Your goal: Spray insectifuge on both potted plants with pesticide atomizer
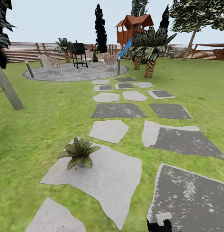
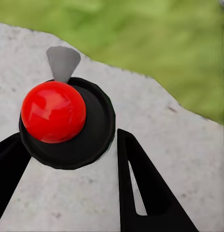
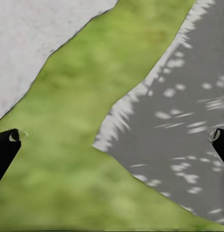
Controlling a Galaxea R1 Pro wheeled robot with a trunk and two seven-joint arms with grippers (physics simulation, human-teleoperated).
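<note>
1. your head view looks forward and down the slab path (image 1: 118, 111) toward the fence (image 1: 25, 51).
2. your left wrist view sits close above a pale slab (image 2: 179, 145).
3. your right wrist view faces down at grass (image 3: 68, 145); all three share the lawn and slabs.

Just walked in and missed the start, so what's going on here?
A robot stands on the garden lawn. Its left tool holds a black atomizer with a red top, above a pale stepping slab. The right tool hangs open over grass. One potted plant sits on a slab ahead.
</note>
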